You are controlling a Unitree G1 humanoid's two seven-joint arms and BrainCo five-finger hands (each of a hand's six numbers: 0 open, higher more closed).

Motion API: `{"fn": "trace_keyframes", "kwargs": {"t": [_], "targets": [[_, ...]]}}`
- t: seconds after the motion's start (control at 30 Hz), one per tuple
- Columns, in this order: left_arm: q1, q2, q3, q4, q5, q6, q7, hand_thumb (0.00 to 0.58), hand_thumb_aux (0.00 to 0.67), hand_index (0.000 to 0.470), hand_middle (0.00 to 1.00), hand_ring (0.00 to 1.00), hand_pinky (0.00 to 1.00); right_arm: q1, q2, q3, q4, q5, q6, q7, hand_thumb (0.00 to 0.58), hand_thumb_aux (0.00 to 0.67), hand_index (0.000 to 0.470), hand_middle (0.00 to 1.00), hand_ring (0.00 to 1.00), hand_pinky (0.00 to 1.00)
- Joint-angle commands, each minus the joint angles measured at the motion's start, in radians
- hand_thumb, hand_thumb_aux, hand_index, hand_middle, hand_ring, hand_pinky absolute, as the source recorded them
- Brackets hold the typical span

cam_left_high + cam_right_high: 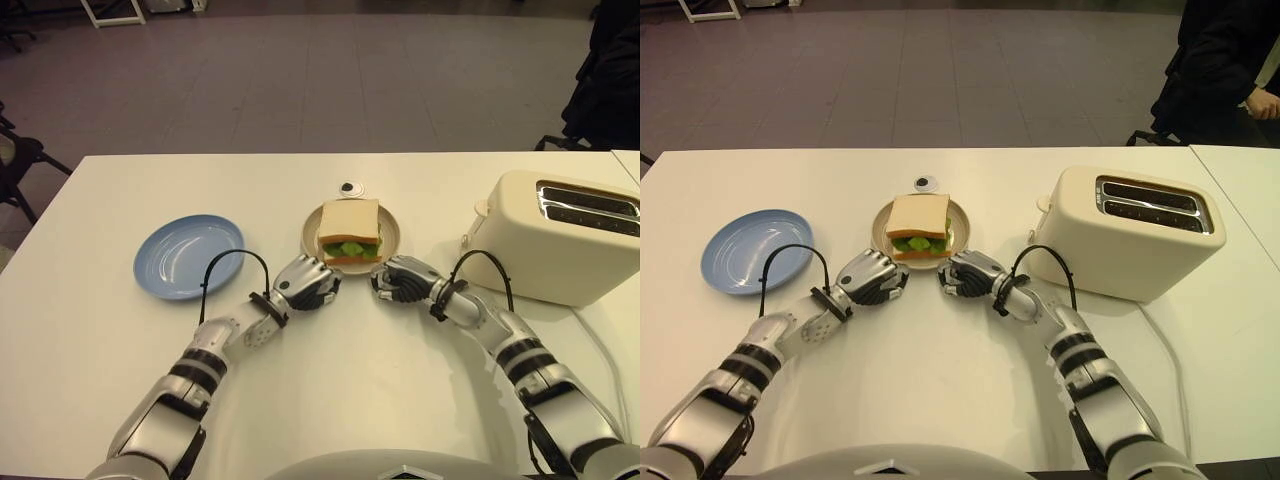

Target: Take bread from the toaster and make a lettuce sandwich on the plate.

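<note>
A sandwich point(350, 232) of two bread slices with green lettuce between them lies on a small beige plate point(390, 231) at the table's middle. The cream toaster point(555, 236) stands at the right, its two slots dark. My left hand point(306, 282) rests on the table just in front of the plate's near left rim, fingers curled, holding nothing. My right hand point(400, 278) sits just in front of the plate's near right rim, also curled and holding nothing. Neither hand touches the sandwich.
A blue plate point(188, 256) lies to the left of the sandwich plate. A small round black-and-white object point(348, 187) sits just behind the beige plate. The toaster's cord point(600, 345) runs along the table at the right.
</note>
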Motion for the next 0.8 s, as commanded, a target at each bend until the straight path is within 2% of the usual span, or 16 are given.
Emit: {"fn": "trace_keyframes", "kwargs": {"t": [0.03,0.07,0.1,0.13,0.17,0.2,0.23,0.27,0.3,0.33,0.37,0.4,0.43,0.5,0.67,0.8], "targets": [[0.028,0.038,-0.057,0.03,0.029,-0.031,0.056,0.58,0.67,0.47,1.0,1.0,1.0,0.008,-0.043,0.014,-0.019,-0.029,-0.064,-0.06,0.575,0.607,0.426,1.0,1.0,1.0],[0.071,0.063,-0.048,-0.042,0.015,-0.041,0.062,0.58,0.67,0.47,1.0,1.0,1.0,0.046,-0.072,-0.003,-0.101,-0.017,-0.097,-0.069,0.562,0.552,0.387,1.0,1.0,1.0],[0.156,0.106,-0.023,-0.183,-0.011,-0.045,0.047,0.58,0.67,0.47,1.0,1.0,1.0,0.109,-0.112,-0.031,-0.222,0.034,-0.129,-0.049,0.478,0.389,0.273,0.99,0.99,0.99],[0.284,0.164,0.027,-0.387,-0.037,-0.038,0.02,0.555,0.531,0.372,0.95,0.95,0.95,0.203,-0.174,-0.069,-0.386,0.15,-0.142,0.007,0.036,0.021,0.015,0.99,0.99,0.99],[0.397,0.209,0.079,-0.561,-0.062,-0.028,-0.006,0.516,0.447,0.313,0.57,0.57,0.57,0.285,-0.232,-0.1,-0.526,0.254,-0.145,0.056,0.0,0.0,0.0,0.98,0.98,0.98],[0.516,0.238,0.147,-0.725,-0.111,-0.017,-0.034,0.466,0.373,0.262,0.28,0.28,0.28,0.369,-0.294,-0.122,-0.657,0.392,-0.132,0.109,0.0,0.0,0.0,0.96,0.96,0.96],[0.627,0.242,0.211,-0.863,-0.199,-0.007,-0.06,0.41,0.307,0.216,0.08,0.08,0.08,0.447,-0.352,-0.131,-0.762,0.545,-0.114,0.155,0.0,0.0,0.0,0.92,0.92,0.92],[0.711,0.232,0.247,-0.952,-0.341,-0.009,-0.074,0.248,0.163,0.114,0.0,0.0,0.0,0.507,-0.383,-0.14,-0.824,0.663,-0.101,0.181,0.0,0.0,0.0,0.77,0.77,0.77],[0.761,0.213,0.251,-1.008,-0.507,-0.016,-0.082,0.062,0.037,0.026,0.0,0.0,0.0,0.545,-0.387,-0.144,-0.852,0.773,-0.077,0.212,0.0,0.0,0.0,0.62,0.62,0.62],[0.77,0.185,0.229,-1.02,-0.683,-0.033,-0.087,0.0,0.0,0.0,0.0,0.0,0.0,0.563,-0.355,-0.141,-0.852,0.864,-0.047,0.23,0.0,0.0,0.0,0.38,0.38,0.38],[0.754,0.151,0.208,-1.009,-0.811,-0.027,-0.108,0.0,0.0,0.0,0.0,0.0,0.0,0.567,-0.309,-0.127,-0.848,0.926,-0.031,0.24,0.0,0.0,0.0,0.06,0.06,0.06],[0.732,0.123,0.196,-0.994,-0.869,-0.012,-0.131,0.0,0.0,0.0,0.0,0.0,0.0,0.564,-0.265,-0.108,-0.845,0.991,-0.026,0.257,0.0,0.0,0.0,0.0,0.0,0.0],[0.712,0.096,0.179,-0.989,-0.928,0.019,-0.165,0.0,0.0,0.0,0.0,0.0,0.0,0.551,-0.211,-0.094,-0.835,1.045,-0.011,0.269,0.0,0.0,0.0,0.0,0.0,0.0],[0.715,0.07,0.157,-0.997,-0.969,0.056,-0.21,0.0,0.0,0.0,0.0,0.0,0.0,0.536,-0.177,-0.079,-0.84,1.102,0.004,0.323,0.0,0.0,0.0,0.0,0.0,0.0],[0.763,0.028,0.139,-1.021,-1.095,0.055,-0.341,0.0,0.0,0.0,0.0,0.0,0.0,0.569,-0.155,-0.171,-0.874,1.322,0.102,0.476,0.0,0.0,0.0,0.0,0.0,0.0],[0.771,-0.004,0.18,-1.005,-1.166,0.067,-0.438,0.0,0.0,0.0,0.0,0.0,0.0,0.589,-0.131,-0.241,-0.884,1.401,0.181,0.567,0.0,0.0,0.0,0.0,0.0,0.0]]}}
